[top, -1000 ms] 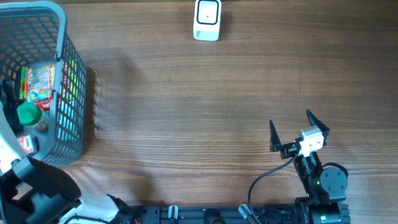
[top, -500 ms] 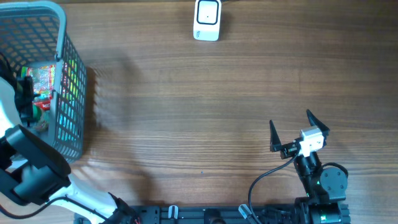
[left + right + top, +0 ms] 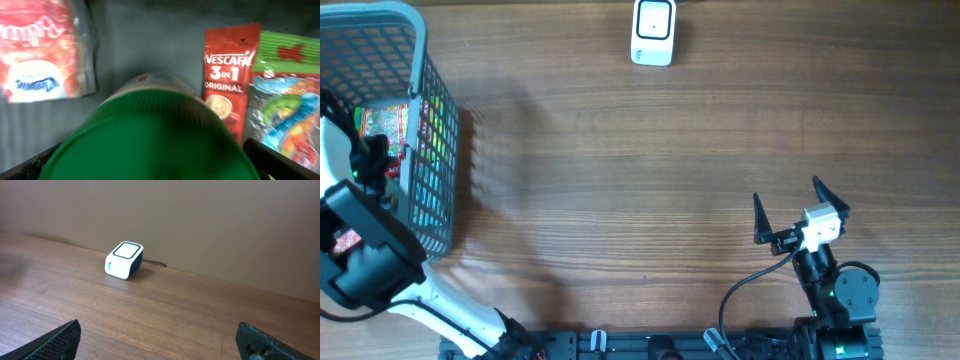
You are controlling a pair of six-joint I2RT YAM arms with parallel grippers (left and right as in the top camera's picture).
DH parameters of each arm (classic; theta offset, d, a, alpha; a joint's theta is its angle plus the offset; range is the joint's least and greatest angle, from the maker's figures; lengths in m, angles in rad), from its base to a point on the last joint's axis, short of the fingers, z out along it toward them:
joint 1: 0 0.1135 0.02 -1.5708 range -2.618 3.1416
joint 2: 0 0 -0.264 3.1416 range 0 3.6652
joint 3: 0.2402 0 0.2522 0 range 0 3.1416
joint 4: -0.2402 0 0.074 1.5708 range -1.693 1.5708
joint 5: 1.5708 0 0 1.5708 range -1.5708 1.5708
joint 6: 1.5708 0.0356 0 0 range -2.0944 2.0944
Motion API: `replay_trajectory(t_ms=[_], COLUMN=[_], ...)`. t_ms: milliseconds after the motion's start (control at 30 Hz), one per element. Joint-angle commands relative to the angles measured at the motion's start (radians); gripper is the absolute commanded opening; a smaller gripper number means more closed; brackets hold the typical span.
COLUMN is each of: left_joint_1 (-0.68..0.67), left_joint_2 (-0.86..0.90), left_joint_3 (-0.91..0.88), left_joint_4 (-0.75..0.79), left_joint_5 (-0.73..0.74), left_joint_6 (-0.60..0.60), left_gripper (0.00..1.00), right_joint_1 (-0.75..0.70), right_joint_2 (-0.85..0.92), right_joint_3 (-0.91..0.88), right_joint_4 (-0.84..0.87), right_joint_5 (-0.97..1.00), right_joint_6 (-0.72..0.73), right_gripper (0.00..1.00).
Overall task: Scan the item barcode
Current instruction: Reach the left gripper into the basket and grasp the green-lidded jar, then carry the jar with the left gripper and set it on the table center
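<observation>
The left gripper is down inside the basket at the table's left edge, its jaws spread wide. In the left wrist view the jar, seen from above by its green lid, fills the space between the two fingers, which show only as dark tips at the bottom corners. The lid sits just under the camera and roughly centred between them, and whether either finger touches it cannot be told. Beside the jar a red sachet lies flat on the basket floor, with a colourful candy bag just beyond it and a red pack on the other side. From overhead the left arm covers the jar and most of the gripper. The right gripper hangs near the table's near right corner, jaws also wide and holding nothing, well apart from the basket. It faces the white scanner, which stands at the far edge of the table, mid-width, well away from both grippers and from the jar.
</observation>
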Motion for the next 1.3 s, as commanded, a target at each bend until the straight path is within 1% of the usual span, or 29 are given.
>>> replay_trajectory(t_ms=[0, 33, 67, 133, 167, 200, 433, 567, 633, 800, 900, 1000, 1133, 1267], left_joint_1=[0.002, 0.002, 0.002, 0.002, 0.002, 0.002, 0.002, 0.002, 0.002, -0.005, -0.019, -0.052, -0.13, -0.277], left_joint_2=[0.03, 0.03, 0.03, 0.03, 0.03, 0.03, 0.023, -0.018, -0.054, -0.166, -0.239, -0.327, -0.457, -0.584], left_joint_3=[0.01, 0.01, 0.01, 0.01, 0.01, 0.01, 0.01, 0.021, 0.057, 0.221, 0.299, 0.354, 0.365, 0.365], left_joint_4=[0.017, 0.021, 0.023, 0.018, 0.015, 0.013, -0.032, -0.058, -0.098, -0.232, -0.278, -0.313, -0.314, -0.311], left_joint_5=[-0.014, -0.014, -0.014, -0.017, -0.018, -0.025, -0.044, -0.043, -0.043, -0.018, -0.006, 0.0, 0.047, 0.048], left_joint_6=[0.011, 0.012, 0.012, 0.012, 0.012, 0.012, 0.013, 0.013, 0.013, 0.046, 0.067, 0.069, 0.066, 0.063], left_gripper=[1.0, 0.98, 0.94, 0.69, 0.63, 0.61, 0.6, 0.61, 0.62, 0.65, 0.66, 0.66, 0.66, 0.66], right_joint_1=[0.004, 0.004, 0.004, 0.004, 0.004, 0.004, 0.004, 0.004, 0.004, 0.004, 0.004, 0.004, 0.004, 0.004], right_joint_2=[-0.005, -0.005, -0.005, -0.005, -0.005, -0.005, -0.005, -0.005, -0.005, -0.005, -0.005, -0.005, -0.005, -0.005], right_joint_3=[-0.001, -0.001, -0.001, -0.001, -0.001, -0.001, -0.001, -0.001, -0.001, -0.001, -0.001, -0.001, -0.001, -0.001], right_joint_4=[0.003, 0.003, 0.003, 0.003, 0.003, 0.003, 0.003, 0.003, 0.003, 0.003, 0.003, 0.003, 0.003, 0.003], right_joint_5=[0.017, 0.017, 0.017, 0.017, 0.017, 0.017, 0.017, 0.017, 0.017, 0.017, 0.017, 0.017, 0.017, 0.017], right_joint_6=[-0.011, -0.011, -0.011, -0.011, -0.011, -0.011, -0.011, -0.011, -0.011, -0.011, -0.011, -0.011, -0.011, -0.011], right_gripper=[1.0, 1.0, 1.0, 1.0, 1.0, 1.0, 0.99, 1.0, 1.0, 1.0, 1.0, 1.0, 1.0, 1.0])
